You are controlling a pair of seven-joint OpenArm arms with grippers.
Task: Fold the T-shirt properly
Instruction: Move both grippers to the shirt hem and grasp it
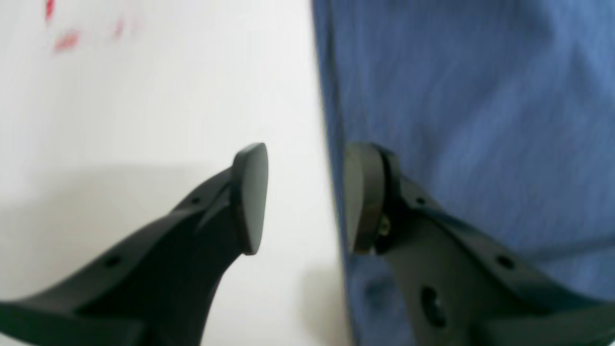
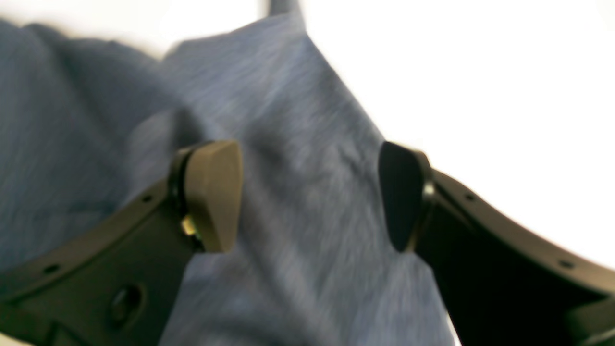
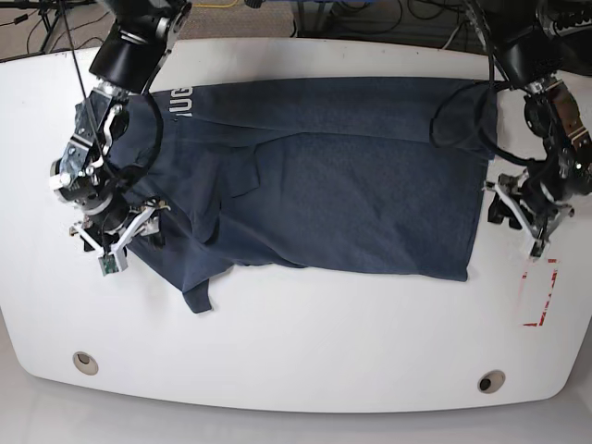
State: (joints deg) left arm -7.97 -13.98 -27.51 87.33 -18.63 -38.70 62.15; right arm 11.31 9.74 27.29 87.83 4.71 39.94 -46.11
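One navy T-shirt (image 3: pixel 324 176) lies spread across the white table (image 3: pixel 305 342) between two grippers. The right gripper (image 2: pixel 307 197) gapes wide over a fabric corner, holding nothing; the left gripper (image 1: pixel 305 197) stands half-open astride the hem, gripping nothing.

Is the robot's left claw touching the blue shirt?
No. In the left wrist view the left gripper straddles the T-shirt edge with open jaws, but it hangs well above the cloth.

White lettering on the T-shirt (image 3: pixel 314 176), too small for reading
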